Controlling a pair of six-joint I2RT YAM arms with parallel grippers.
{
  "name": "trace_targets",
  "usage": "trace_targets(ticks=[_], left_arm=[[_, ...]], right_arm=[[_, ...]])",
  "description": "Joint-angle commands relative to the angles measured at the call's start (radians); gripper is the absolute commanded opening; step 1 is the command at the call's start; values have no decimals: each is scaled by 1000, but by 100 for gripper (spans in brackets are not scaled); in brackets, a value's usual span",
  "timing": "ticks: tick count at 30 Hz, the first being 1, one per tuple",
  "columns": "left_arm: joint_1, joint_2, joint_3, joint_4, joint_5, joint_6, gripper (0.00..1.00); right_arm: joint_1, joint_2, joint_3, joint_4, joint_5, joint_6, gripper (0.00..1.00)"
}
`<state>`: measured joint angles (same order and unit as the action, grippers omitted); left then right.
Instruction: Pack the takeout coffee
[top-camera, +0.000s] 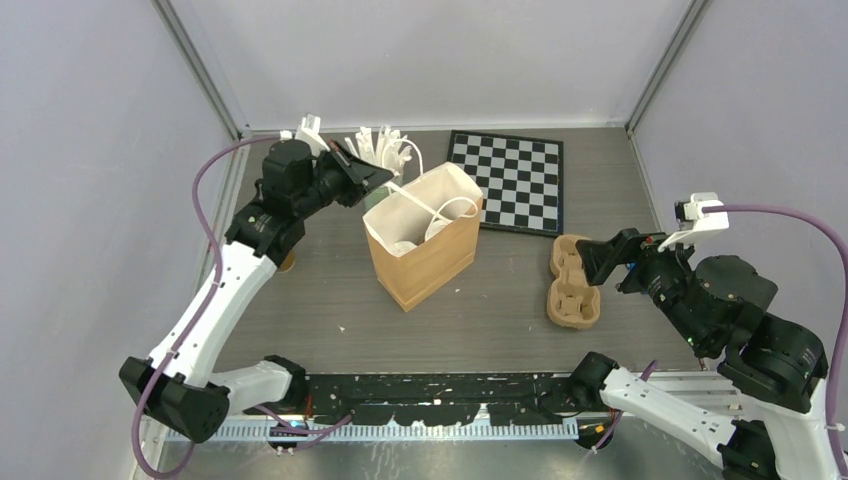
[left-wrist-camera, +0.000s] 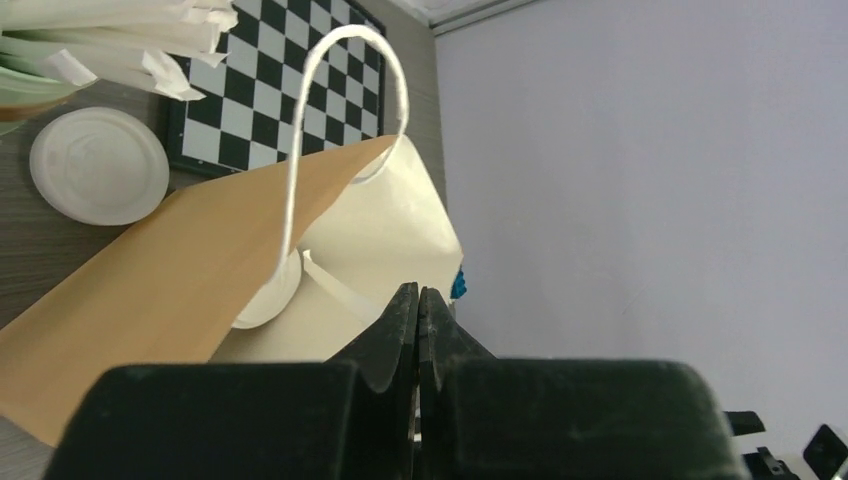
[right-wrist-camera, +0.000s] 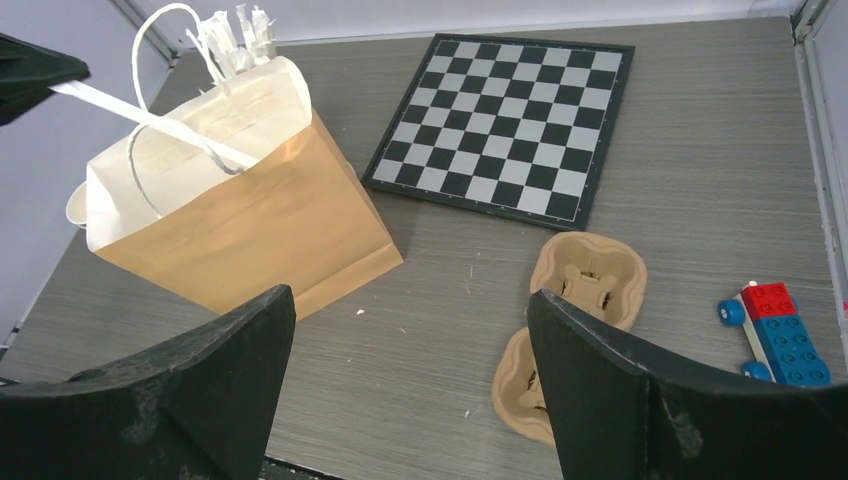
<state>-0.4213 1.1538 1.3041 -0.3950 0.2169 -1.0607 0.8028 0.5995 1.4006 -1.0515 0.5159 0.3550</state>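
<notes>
While the top view gives the whole table, with the bag (top-camera: 425, 240) upright in the middle, the chessboard (top-camera: 510, 180) behind it and the tray (top-camera: 572, 285) at right, only the left wrist view shows a round white lid (left-wrist-camera: 98, 165) on the table at its upper left, just beside the bag and below the sticks (left-wrist-camera: 110, 40); whether a cup is under it I cannot tell. That view also shows a second lid (left-wrist-camera: 268, 300) inside the bag mouth, which from the top is only a pale shape. Only the right wrist view shows a red and blue toy car (right-wrist-camera: 775, 330) at its lower right, near the tray. At the bag's upper left rim the left claw (left-wrist-camera: 419, 292) is pressed together on a white paper-wrapped straw that reaches into the bag. The right claw (right-wrist-camera: 408, 300) stands wide apart above the tray, holding and touching nothing.
</notes>
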Motion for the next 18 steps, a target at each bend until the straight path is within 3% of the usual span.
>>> trace_targets(ticks=[1,7,9,10,13,16,18], left_arm=[[-14,21,-56,156,18,22,0],[-20,66,-77,255,84,31,0],[-20,72,-103,300,106,19,5],[-20,74,-116,315,109,11,10],[-6,79,-81,217,127,76,45],[27,73,38,-6,80,221,58],[46,67,124,-137,-54,290,64]], right_arm=[[-2,10,19,6,20,9,90],[-2,14,-2,15,16,14,90],[-2,15,-7,18,17,16,90],[-2,16,-10,18,18,16,90],[-2,19,-12,21,23,16,90],[-2,23,-8,17,26,18,90],[-2,24,-4,4,22,24,90]])
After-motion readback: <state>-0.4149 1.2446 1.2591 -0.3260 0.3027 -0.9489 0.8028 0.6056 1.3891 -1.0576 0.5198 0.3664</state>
